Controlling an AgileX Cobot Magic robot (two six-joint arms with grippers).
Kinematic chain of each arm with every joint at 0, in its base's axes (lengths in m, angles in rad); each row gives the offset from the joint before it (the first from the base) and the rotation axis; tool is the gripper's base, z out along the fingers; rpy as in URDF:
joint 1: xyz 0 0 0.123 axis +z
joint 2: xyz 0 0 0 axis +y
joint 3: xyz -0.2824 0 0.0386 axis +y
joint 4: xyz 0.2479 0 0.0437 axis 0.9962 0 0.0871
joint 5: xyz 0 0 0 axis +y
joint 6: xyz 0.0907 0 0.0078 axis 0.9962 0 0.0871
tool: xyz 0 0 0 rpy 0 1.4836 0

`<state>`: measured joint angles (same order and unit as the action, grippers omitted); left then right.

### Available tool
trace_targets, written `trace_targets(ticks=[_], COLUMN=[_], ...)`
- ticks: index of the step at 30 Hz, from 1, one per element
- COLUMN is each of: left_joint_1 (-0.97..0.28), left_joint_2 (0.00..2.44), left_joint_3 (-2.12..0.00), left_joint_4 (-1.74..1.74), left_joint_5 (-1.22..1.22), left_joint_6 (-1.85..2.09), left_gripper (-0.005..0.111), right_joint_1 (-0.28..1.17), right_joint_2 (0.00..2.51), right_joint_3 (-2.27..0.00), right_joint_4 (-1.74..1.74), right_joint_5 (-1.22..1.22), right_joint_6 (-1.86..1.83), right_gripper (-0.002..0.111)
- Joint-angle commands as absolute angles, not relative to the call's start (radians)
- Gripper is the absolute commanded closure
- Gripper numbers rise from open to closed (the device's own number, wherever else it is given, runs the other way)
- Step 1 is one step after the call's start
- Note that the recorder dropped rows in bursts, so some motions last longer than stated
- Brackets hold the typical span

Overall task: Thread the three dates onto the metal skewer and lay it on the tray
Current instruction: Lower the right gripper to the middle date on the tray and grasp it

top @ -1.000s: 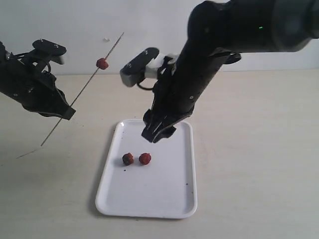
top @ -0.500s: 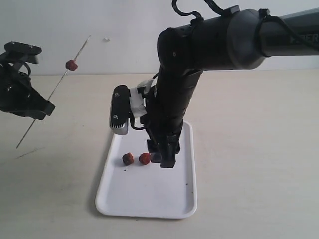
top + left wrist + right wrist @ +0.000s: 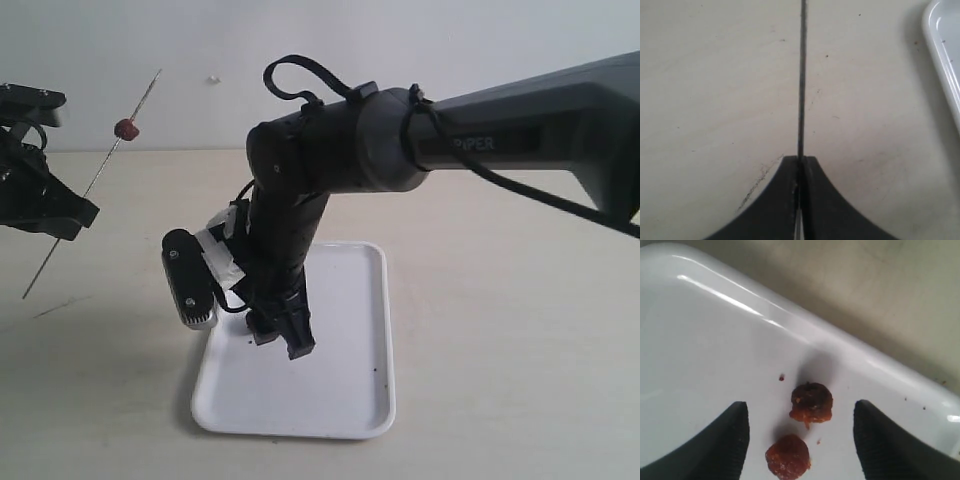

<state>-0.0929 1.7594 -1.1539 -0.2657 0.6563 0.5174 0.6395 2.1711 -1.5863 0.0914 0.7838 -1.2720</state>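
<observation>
On the tray (image 3: 700,340), two dates (image 3: 811,401) lie between the wide-spread right fingers (image 3: 732,435), seemingly untouched; left fingers (image 3: 775,200) pinch the skewer (image 3: 802,75).

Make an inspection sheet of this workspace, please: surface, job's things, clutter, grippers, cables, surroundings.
Surface: beige table, faint scuffs.
Job's things: tray flat on table; skewer held tilted in the air; threaded date high on it; dark date and red date loose on tray, close together.
Clutter: crumbs on tray.
Grippers: left gripper shut on skewer; right gripper open, low over tray, both loose dates between its fingers.
Cables: black cable loops off right arm.
Surroundings: plain pale wall; nothing else seen.
</observation>
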Motion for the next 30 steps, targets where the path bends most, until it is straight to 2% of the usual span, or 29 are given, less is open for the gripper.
trace_targets(ticks=[1,8,19,30], left_joint_1=[-0.09,-0.09,-0.09,-0.09], left_joint_2=[1.749,1.749,1.749,1.749], left_joint_3=[-1.162,-1.162,-1.162,-1.162], left_joint_4=[-0.295,-0.298,-0.302,-0.302], left_joint_5=[0.654,0.654,0.654,0.654], left_joint_6=[0.515,0.517,0.517,0.519], left_gripper=[0.107,0.107,0.107,0.107], right_joint_1=[0.64,0.64,0.64,0.64], right_joint_2=[2.214,2.284,2.306,2.328], right_joint_3=[-1.659,-1.731,-1.732,-1.732], right_joint_4=[0.087,0.059,0.028,0.0], right_joint_5=[0.832,0.93,0.888,0.865], right_joint_6=[-1.282,-1.272,-1.252,-1.247], right_gripper=[0.05,0.052,0.052,0.061])
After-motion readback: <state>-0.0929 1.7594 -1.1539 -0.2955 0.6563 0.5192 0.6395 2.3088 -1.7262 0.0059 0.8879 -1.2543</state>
